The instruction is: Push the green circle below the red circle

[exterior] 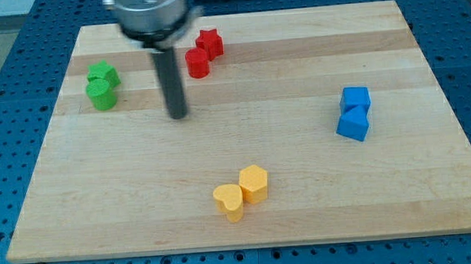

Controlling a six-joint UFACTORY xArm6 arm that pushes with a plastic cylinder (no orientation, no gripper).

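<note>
Since I carry no pincer, my tip [178,115], standing between the light, rigid green circle [100,95] at nine o'clock and red circle [198,63] at one, should shove its left flank

Light: bright, even, from overhead on my feed.
Shadows: short and soft beside the blocks, faint on the tabletop [298,79].
Glare: mild pale sheen across the wood's upper boards.
Focus: rod and its metal mount look blurred; blocks slightly soft.
</note>
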